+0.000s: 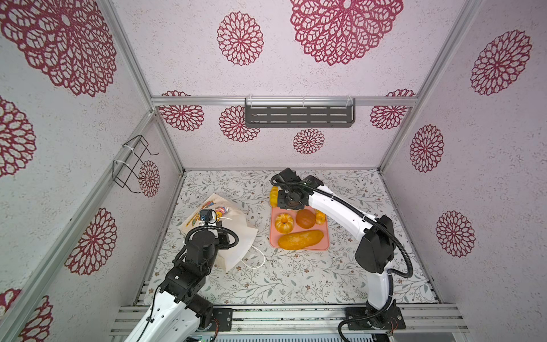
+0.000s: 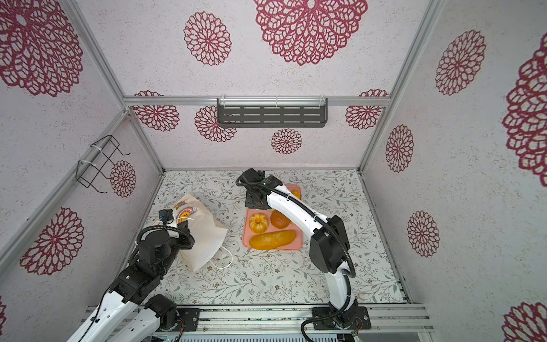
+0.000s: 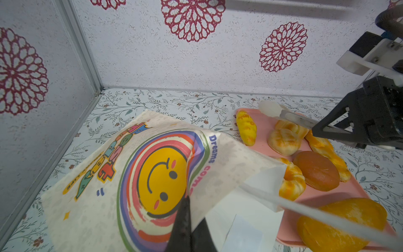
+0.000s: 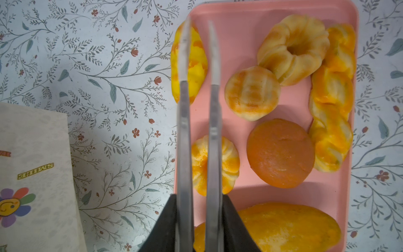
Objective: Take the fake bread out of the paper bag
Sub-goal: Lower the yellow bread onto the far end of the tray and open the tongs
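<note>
Your left gripper (image 3: 187,203) was clenched on the paper bag (image 3: 98,192), lying on its side left of the pink tray (image 4: 239,26). Both wrist views showed all seven pieces of fake bread (image 4: 280,152) there; in both top views the right arm (image 1: 334,207) hid some. Your right gripper (image 4: 198,24) hung partly open and empty over the small croissant (image 4: 196,65). The long loaf (image 1: 300,239) lay crosswise at the tray's near end.

Paper bag (image 4: 32,141) — bare tabletop (image 4: 120,131) — tray (image 4: 239,26)
</note>
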{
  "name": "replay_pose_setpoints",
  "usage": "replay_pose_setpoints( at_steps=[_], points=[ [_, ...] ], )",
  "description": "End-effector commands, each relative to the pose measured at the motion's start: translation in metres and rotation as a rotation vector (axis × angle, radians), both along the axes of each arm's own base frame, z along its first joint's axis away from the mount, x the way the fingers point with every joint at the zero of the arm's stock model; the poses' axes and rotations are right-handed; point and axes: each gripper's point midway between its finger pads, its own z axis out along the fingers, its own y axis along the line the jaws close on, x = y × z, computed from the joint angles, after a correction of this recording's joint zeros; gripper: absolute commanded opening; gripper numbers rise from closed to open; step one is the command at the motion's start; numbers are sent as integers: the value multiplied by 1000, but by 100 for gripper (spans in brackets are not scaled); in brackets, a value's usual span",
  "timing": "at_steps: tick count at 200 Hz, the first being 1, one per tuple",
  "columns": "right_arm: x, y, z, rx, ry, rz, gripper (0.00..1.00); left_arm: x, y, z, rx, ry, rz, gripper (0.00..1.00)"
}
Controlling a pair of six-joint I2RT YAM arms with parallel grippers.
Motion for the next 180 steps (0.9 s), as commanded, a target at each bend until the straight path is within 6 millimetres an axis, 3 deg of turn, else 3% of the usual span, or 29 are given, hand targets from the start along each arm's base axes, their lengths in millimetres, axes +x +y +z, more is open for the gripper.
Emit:
replay_pose_setpoints(
  at_steps=[1, 30, 76, 129, 180],
  points=[
    [1, 7, 39, 101, -75, 38, 18, 1, 0, 6, -10, -12, 2, 0],
    [-3, 30, 39, 188, -57, 107, 0, 1, 0, 6, -9, -12, 2, 0],
    [6, 40, 28, 212, -57, 111, 0, 1, 1, 6, -2, -12, 5, 0],
    [16, 47, -3, 208, 6, 108, 0, 2, 0, 4, 1, -5, 2, 0],
    [14, 29, -18, 139, 45, 69, 0, 2, 1, 4, 2, -6, 4, 0]
  ],
)
